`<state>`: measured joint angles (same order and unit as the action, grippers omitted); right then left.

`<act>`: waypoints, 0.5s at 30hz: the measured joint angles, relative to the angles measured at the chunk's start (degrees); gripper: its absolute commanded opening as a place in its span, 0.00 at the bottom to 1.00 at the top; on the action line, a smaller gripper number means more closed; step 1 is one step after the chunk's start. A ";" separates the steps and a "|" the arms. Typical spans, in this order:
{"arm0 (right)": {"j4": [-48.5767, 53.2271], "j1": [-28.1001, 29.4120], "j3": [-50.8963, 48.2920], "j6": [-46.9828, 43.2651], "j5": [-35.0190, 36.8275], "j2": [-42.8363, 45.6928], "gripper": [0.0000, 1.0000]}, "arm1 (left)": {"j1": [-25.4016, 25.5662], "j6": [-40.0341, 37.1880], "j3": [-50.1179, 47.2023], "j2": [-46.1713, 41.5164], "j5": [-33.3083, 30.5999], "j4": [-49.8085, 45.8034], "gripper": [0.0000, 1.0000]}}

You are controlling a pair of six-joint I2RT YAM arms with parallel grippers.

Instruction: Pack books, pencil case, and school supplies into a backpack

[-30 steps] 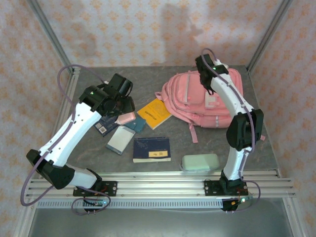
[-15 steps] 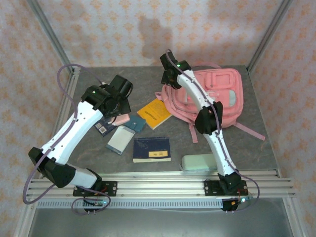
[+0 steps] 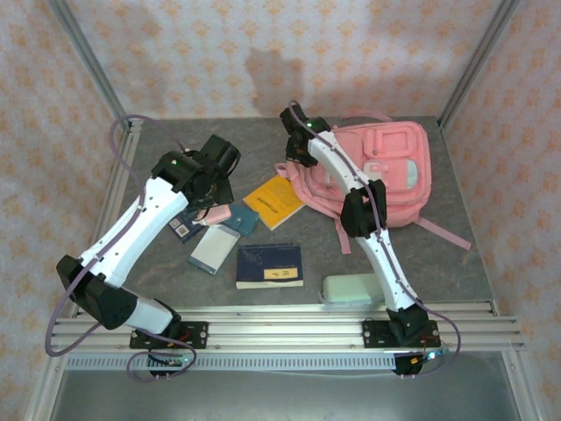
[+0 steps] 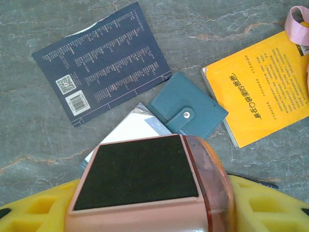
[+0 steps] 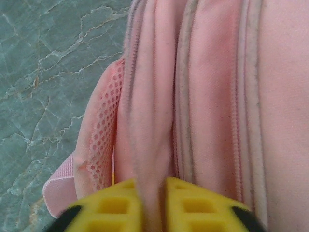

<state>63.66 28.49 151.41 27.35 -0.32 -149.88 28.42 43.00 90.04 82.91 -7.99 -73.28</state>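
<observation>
Right gripper (image 5: pixel 152 195) was pinched shut on fold of pink backpack (image 3: pixel 399 175) at its left edge. Left gripper (image 4: pixel 145 212) was clamped on pink gadget (image 4: pixel 140 176), over pale book (image 4: pixel 137 126). Teal pad (image 4: pixel 188 111) lay between dark blue book (image 4: pixel 101 63) and yellow book (image 4: pixel 265 87). Navy book (image 3: pixel 270 265) sat nearer front. Mint pencil case (image 3: pixel 342 289) was at table (image 3: pixel 456 254) front edge, beside right arm.

Left arm (image 3: pixel 131 230) and right arm (image 3: pixel 387 259): white shells, black joints, green indicator lights. Lilac cables (image 3: pixel 112 132) loop from the bases. Pincer fingers (image 5: pixel 113 204) yellow, with moulded recesses
</observation>
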 measured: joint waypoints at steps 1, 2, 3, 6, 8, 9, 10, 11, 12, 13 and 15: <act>-0.09 0.15 -0.15 -0.13 0.50 0.04 0.00 | -0.02 0.02 -0.02 0.00 0.00 -0.02 0.47; -0.28 0.28 -0.52 -0.50 1.01 0.20 0.00 | -0.07 0.04 -0.04 0.00 -0.02 0.00 0.47; -0.79 0.37 -1.66 -1.05 1.73 0.74 0.00 | -0.09 0.04 -0.04 0.00 -0.02 -0.02 0.47; -2.84 0.74 -7.45 -3.08 3.76 4.50 0.00 | -0.11 0.09 -0.04 0.17 -0.02 -0.02 0.47; -3.45 0.92 -11.50 -4.37 4.52 7.89 0.00 | -0.09 0.22 0.02 0.50 -0.02 -0.04 0.47; -3.63 1.01 -13.31 -5.03 4.85 9.68 0.00 | -0.09 0.26 0.09 0.66 -0.02 -0.04 0.47; -3.74 1.11 -15.26 -5.68 4.94 11.87 0.00 | -0.09 0.31 0.13 0.85 0.00 -0.04 0.46; -3.87 1.18 -16.65 -6.19 4.96 13.62 0.00 | -0.09 0.44 0.17 0.94 0.00 -0.04 0.46; -4.02 1.22 -18.12 -6.67 4.87 15.80 0.00 | -0.09 0.44 0.24 0.98 0.00 -0.07 0.46; -4.13 1.22 -19.26 -7.06 4.50 17.84 0.00 | -0.09 0.46 0.26 0.98 0.00 -0.04 0.46; -4.00 1.14 -20.35 -7.63 3.26 21.18 0.00 | -0.09 0.46 0.52 1.01 0.02 -0.09 0.46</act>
<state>59.66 29.63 131.07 19.73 2.94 -128.70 28.34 43.46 90.56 83.92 -7.97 -73.36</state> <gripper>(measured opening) 0.046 0.599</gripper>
